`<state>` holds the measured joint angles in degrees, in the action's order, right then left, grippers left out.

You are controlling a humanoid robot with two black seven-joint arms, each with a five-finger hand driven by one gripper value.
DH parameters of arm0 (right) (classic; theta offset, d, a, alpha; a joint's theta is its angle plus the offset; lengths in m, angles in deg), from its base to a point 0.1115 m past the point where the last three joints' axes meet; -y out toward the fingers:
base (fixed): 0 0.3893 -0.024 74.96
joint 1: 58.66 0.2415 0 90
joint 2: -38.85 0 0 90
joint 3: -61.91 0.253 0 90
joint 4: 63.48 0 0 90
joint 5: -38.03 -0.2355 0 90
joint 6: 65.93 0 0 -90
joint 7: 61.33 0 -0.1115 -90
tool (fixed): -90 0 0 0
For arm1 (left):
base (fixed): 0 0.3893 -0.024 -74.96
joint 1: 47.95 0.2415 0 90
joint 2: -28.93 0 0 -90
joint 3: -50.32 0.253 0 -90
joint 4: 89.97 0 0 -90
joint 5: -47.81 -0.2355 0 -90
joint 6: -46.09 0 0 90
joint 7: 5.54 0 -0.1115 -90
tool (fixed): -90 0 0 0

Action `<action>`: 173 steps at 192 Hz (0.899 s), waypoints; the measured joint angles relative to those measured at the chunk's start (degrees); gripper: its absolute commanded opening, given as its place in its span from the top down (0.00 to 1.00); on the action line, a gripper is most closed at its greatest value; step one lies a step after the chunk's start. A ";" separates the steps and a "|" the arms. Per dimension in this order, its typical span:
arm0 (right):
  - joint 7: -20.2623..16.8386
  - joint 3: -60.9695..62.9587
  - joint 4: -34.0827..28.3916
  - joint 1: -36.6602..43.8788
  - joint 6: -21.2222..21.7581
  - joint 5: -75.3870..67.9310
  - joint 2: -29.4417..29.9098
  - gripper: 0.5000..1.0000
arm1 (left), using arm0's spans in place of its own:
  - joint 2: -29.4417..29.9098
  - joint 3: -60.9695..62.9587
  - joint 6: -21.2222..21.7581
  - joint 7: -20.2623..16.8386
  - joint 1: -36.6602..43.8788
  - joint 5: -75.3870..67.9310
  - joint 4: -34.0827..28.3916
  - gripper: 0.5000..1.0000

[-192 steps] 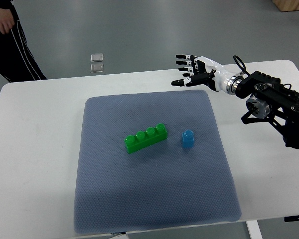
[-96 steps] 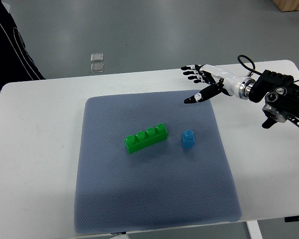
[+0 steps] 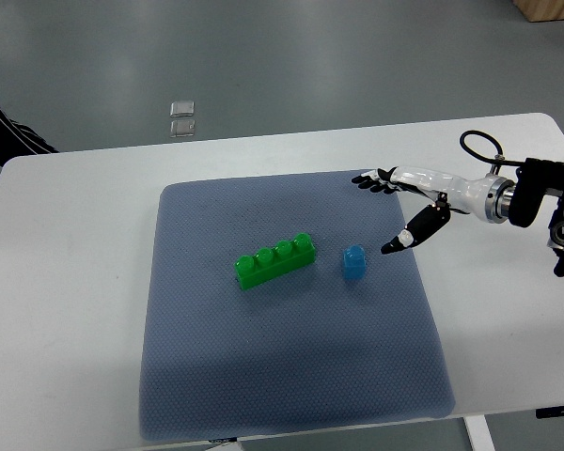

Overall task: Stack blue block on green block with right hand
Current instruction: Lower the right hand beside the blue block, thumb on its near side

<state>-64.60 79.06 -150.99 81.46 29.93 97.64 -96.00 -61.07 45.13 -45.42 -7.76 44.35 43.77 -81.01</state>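
**A:** Where do the fingers (image 3: pixel 368 178) stand?

**B:** Spread apart and holding nothing. The thumb points down and left, its tip just beside the blue block (image 3: pixel 354 263) but apart from it; the four fingers fan out farther back, over the mat's far edge. The right hand (image 3: pixel 401 204) hangs above the mat, its arm reaching in from the right edge of the picture.

**A:** And the task itself?

**B:** Barely begun, by the look of it. The blue block sits upright on the mat, untouched, just to the right of the green block (image 3: pixel 275 261), which lies flat with its four studs up. The two are near each other, not touching. Grasping, lifting and setting the blue one on the green studs all appear to remain.

**A:** The other arm?

**B:** The left hand does not show.

**A:** What lies beneath?

**B:** A grey-blue mat (image 3: pixel 263 376) with a fine dotted weave covers the middle of a white table (image 3: pixel 66 282).

**A:** The room beyond?

**B:** A grey floor (image 3: pixel 291 66), a small pale square object (image 3: pixel 182 117) on it past the table's far edge, and a dark sleeve with white stripes (image 3: pixel 2 136) of a person at the upper left.
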 measured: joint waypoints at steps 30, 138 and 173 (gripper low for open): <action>-5.06 -0.02 -3.58 0.23 -0.55 1.41 -1.08 0.11 | 0.00 0.00 0.00 0.00 0.00 0.00 0.00 0.00; -7.30 -1.37 -4.27 2.48 0.38 9.21 0.35 0.12 | 0.00 0.00 0.00 0.02 0.00 0.00 0.00 0.00; -4.79 -1.26 -4.87 2.04 2.00 9.13 2.79 0.12 | 0.00 0.00 0.00 0.02 0.02 0.00 0.00 0.00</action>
<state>-69.39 77.80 -155.86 83.50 31.93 106.76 -93.21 -61.07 45.13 -45.42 -7.74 44.36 43.77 -81.01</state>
